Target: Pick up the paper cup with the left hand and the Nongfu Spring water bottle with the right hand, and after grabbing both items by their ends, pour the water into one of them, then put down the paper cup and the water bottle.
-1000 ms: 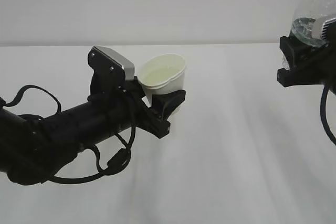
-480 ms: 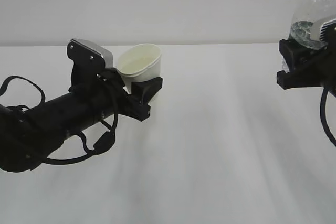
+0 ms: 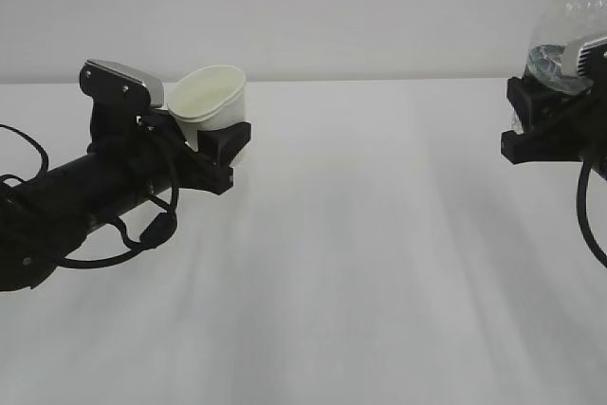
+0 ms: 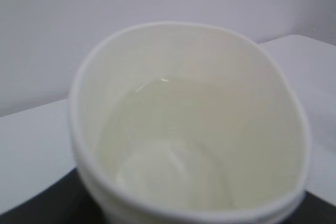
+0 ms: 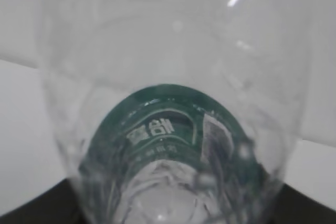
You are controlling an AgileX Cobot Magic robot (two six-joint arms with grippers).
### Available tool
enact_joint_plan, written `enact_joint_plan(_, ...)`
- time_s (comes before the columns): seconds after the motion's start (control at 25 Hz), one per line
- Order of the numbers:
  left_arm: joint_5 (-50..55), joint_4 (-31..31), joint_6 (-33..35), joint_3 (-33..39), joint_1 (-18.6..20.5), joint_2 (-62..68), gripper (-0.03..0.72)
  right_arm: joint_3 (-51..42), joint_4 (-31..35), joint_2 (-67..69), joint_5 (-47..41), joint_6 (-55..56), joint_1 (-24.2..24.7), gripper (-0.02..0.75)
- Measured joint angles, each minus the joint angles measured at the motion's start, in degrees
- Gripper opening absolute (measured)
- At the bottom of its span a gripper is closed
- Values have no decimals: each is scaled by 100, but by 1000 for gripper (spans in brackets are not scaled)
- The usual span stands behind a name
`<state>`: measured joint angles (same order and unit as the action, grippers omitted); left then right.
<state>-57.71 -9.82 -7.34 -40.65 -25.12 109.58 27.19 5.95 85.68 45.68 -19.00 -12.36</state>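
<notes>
Left claw (image 3: 223, 154) at about 9 o'clock in the outside view, closed on the cup (image 3: 211, 101). Cup held up off the white surface (image 3: 379, 263), tipped a bit, open mouth up and toward 11 o'clock. Black fingers (image 3: 228, 139) wrapped around the low part of the cup. Grey plate (image 3: 121, 81) just at 9 o'clock of the cup, loose black cable (image 3: 142, 234) hanging under the arm. From the left wrist: cup (image 4: 189, 129) fills the picture, creamy inside, a little clear water (image 4: 173, 129) at the bottom.

Right claw (image 3: 545, 120) at about 3 o'clock, right at the picture's edge, closed on the bottle (image 3: 569, 21). Bottle upright, held by its low end, top cut off by the picture's edge. Some water (image 3: 545, 56) low in the bottle, just above the claw. From the right wrist: bottle (image 5: 173, 103) clear and close up, green label (image 5: 173, 124) with white marks seen through it.

Cup and bottle well apart, bare surface between.
</notes>
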Motion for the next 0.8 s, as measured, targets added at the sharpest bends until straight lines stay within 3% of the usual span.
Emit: enact_joint_plan(0.8, 161, -11, 0, 0, 1147, 13, 430, 0, 12, 824, 482, 291, 0, 392)
